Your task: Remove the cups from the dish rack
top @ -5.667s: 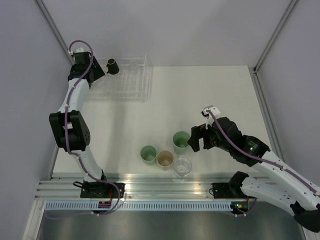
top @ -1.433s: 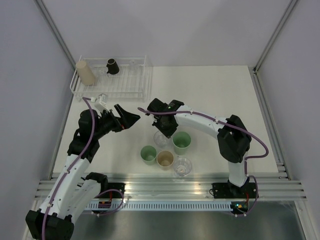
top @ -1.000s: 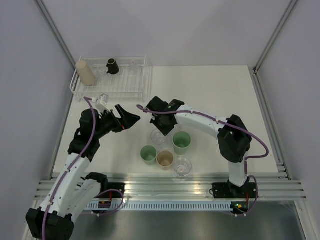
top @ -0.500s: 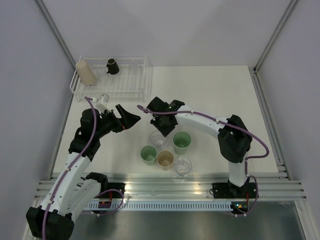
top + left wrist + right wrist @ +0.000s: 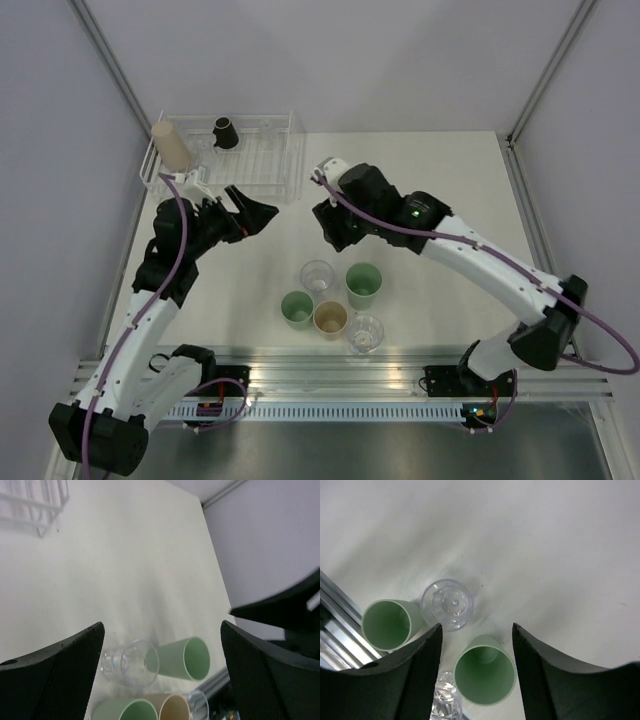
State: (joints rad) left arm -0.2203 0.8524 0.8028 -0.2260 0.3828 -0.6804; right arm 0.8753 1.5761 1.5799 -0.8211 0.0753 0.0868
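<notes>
From above, the white wire dish rack [image 5: 285,170] sits far-left and holds a tan tumbler [image 5: 172,148], its long axis tilted, and a small black cup [image 5: 226,133]. The left gripper [image 5: 257,214] is spread wide and the right gripper is partly open and still opening; both are empty.

In the left wrist view, a clear plastic tumbler [image 5: 131,662] stands upright on the table among pale green cups [image 5: 182,658].

In the right wrist view, its axis points toward the camera.

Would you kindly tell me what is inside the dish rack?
A tan cup, a small black cup and perhaps a clear one; the left arm hides the rack's near corner.
</notes>
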